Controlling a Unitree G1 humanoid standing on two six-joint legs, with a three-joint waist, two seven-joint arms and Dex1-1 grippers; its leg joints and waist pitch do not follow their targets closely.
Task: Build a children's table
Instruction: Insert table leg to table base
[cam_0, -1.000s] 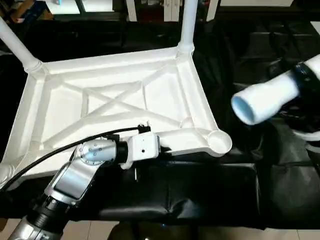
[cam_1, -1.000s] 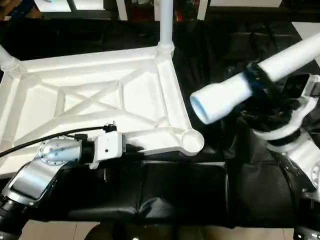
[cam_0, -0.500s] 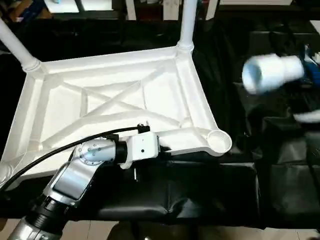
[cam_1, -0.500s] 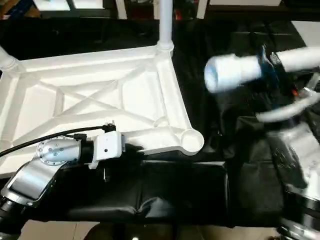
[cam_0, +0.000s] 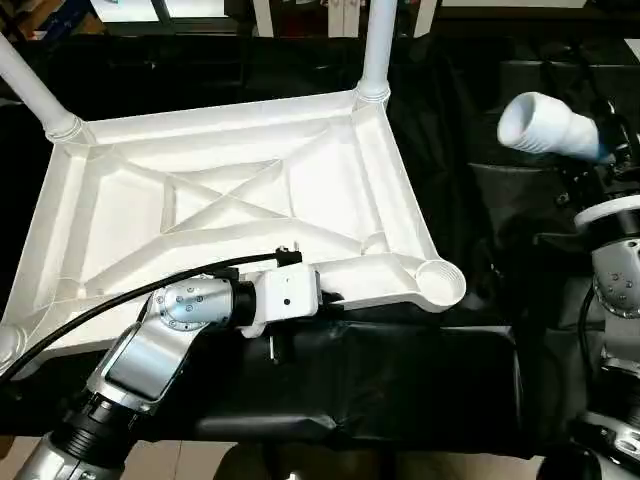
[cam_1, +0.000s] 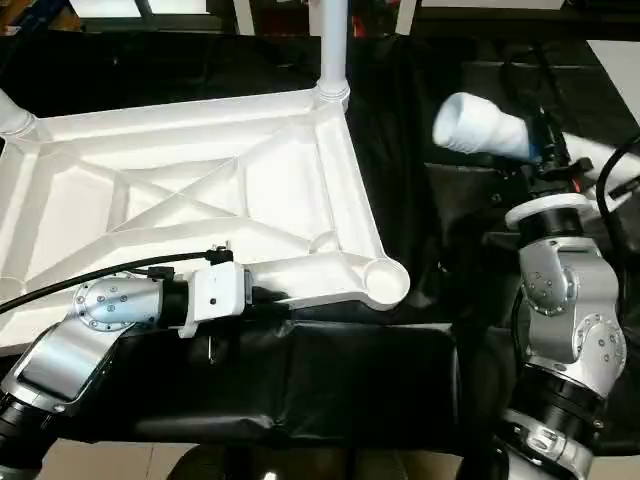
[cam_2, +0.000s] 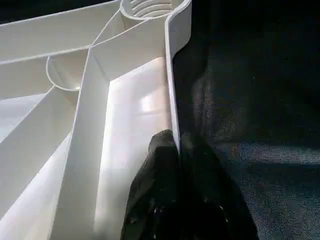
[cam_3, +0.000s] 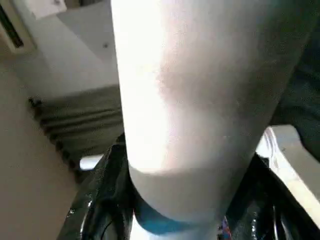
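1. Left gripper (cam_2: 175, 145) is clamped on the near rim of the tabletop (cam_0: 230, 190): the two black fingers (cam_2: 157, 150) pinch the thin edge wall, one inside and one outside. Likely reason: it pins the top so it cannot slide while a leg is pushed in.
2. The tabletop lies upside down on the black-draped work table (cam_0: 400, 370), X-ribs facing up, so the sockets open upward for the legs.
3. The near-right corner socket (cam_0: 440, 280) is empty and just beside the left gripper's grip point. Judged to be the next one to fill; holding close to it keeps the rim stiff there.
4. Right gripper (cam_3: 185, 210) holds a loose leg (cam_1: 480, 125) off to the right of the tabletop, well apart from the empty socket. Its fingers wrap the tube near a blue band, and the open end faces the tabletop. The leg is tilted, not yet upright, so it needs turning before insertion.
5. Far side: two legs already stand in their sockets, at the far-right corner (cam_0: 375, 40) and far-left corner (cam_0: 35, 90).
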